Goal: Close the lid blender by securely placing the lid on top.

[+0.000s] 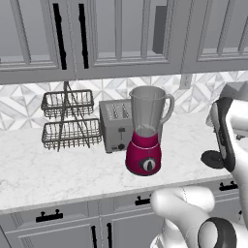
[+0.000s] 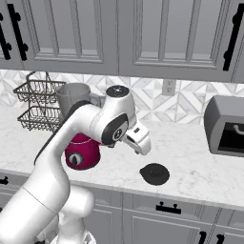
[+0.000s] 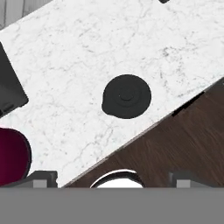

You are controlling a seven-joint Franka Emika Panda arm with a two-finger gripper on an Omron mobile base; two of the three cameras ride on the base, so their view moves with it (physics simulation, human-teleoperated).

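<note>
The blender [image 1: 145, 133] stands on the marble counter, a clear grey-tinted jar with a side handle on a magenta base [image 2: 82, 152], and the jar's top is uncovered. To its right, near the counter's front edge, the round black lid [image 2: 155, 174] lies flat on the counter. In the hand view the lid [image 3: 127, 96] sits near the middle, with nothing touching it. My gripper [image 2: 144, 147] hangs above the lid, a little to its left, pointing down. Its fingertips [image 3: 42, 176] stand far apart at the bottom of the hand view, so my gripper [image 3: 113, 178] is open and empty.
A boxy grey toaster [image 1: 116, 125] stands just behind and left of the blender. A two-tier wire basket rack [image 1: 68, 118] is further left. A grey oven-like appliance [image 2: 226, 125] stands at the counter's right. Wall cabinets hang overhead and the counter edge [image 3: 144, 133] drops to a dark floor.
</note>
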